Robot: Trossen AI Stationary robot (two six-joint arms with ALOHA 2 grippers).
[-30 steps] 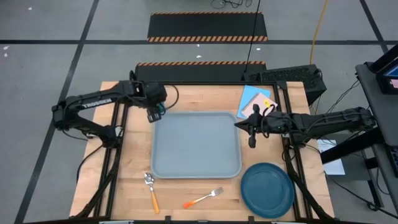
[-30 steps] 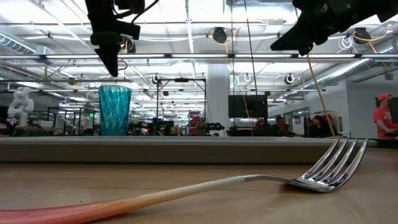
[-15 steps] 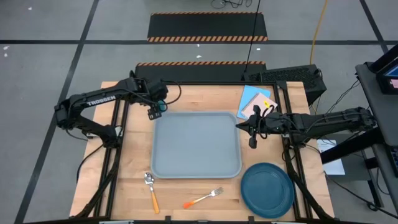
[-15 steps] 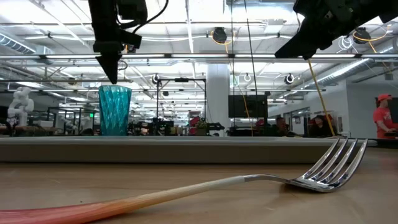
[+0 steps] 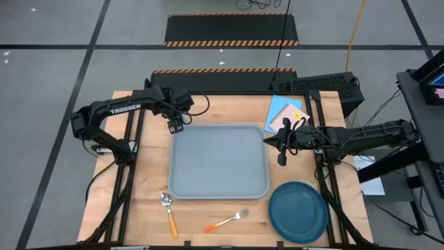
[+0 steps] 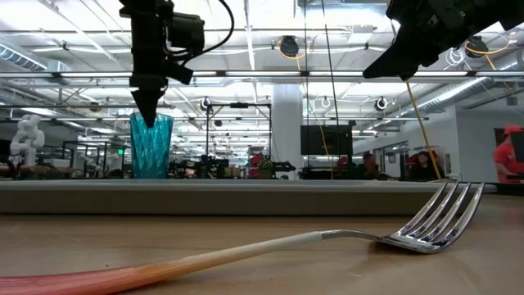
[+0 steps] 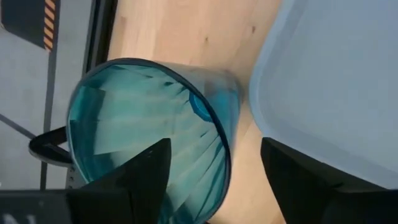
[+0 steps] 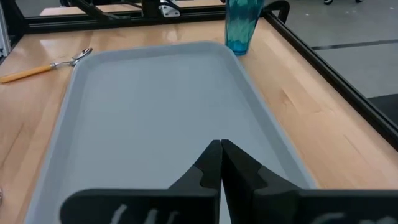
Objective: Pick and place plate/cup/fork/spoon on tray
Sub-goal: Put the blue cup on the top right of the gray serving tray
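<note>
light blue paper sheet (image 5: 285, 111), wooden table (image 5: 149, 180)

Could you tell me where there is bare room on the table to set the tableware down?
The tray is entirely bare. Bare wood lies between the spoon and the table's left edge. It is crowded at the tray's far left corner, where the left gripper straddles the cup, and tight between fork and plate.

Left arm: bent at the elbow, it reaches in from the left side toward the far left part of the table.
Left gripper (image 5: 175, 125): points straight down, with its two fingers (image 7: 134, 177) spread wide apart.
Right arm: stretched out long and low from the right side, reaching toward the middle.
Right gripper (image 5: 280, 154): its two fingers (image 8: 214, 163) are pressed together, holding nothing.
</note>
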